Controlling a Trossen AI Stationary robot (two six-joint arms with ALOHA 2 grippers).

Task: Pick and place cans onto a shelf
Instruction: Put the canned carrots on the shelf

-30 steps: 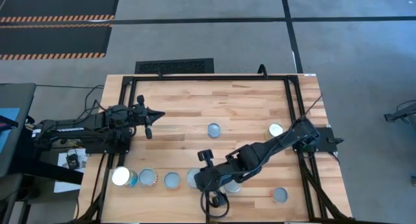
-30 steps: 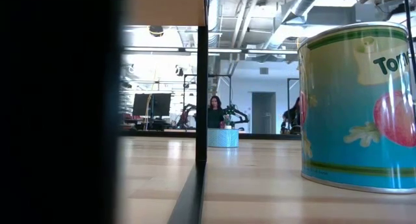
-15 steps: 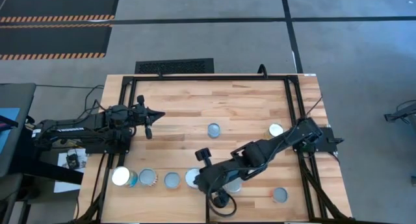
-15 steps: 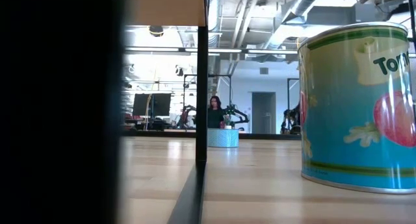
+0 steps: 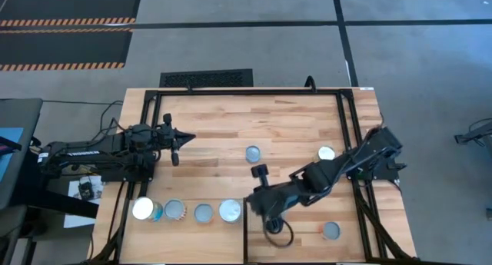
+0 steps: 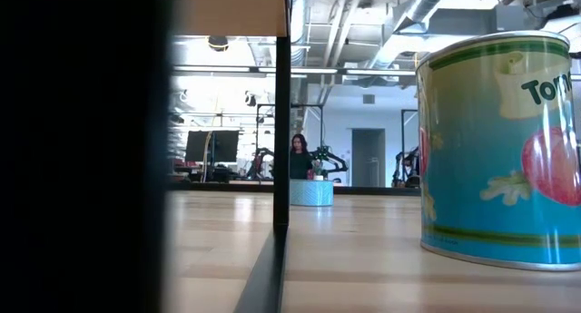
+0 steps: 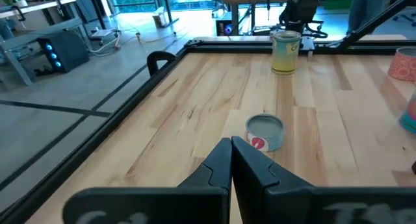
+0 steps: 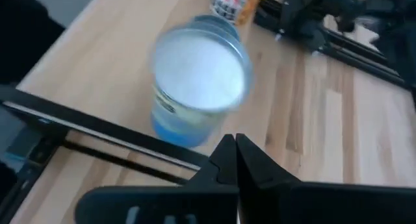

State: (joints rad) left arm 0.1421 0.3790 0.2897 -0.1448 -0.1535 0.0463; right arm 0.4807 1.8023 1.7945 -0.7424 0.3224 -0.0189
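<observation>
Four cans (image 5: 184, 211) line the table's (image 5: 284, 127) near edge; the right gripper (image 5: 257, 206), fingers pinched together and empty, hovers beside the blue-labelled can (image 8: 198, 81). Rigid, smooth tin, likely best gripped mid-wall. Farther off, the left gripper (image 7: 231, 160) waits, fingers together.

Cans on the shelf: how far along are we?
Done: four cans stand in a row at the table's near edge, the fourth now uncovered. In hand: nothing; the right claw is shut and empty beside that row, the left claw shut, waiting. Left: four loose cans.
</observation>
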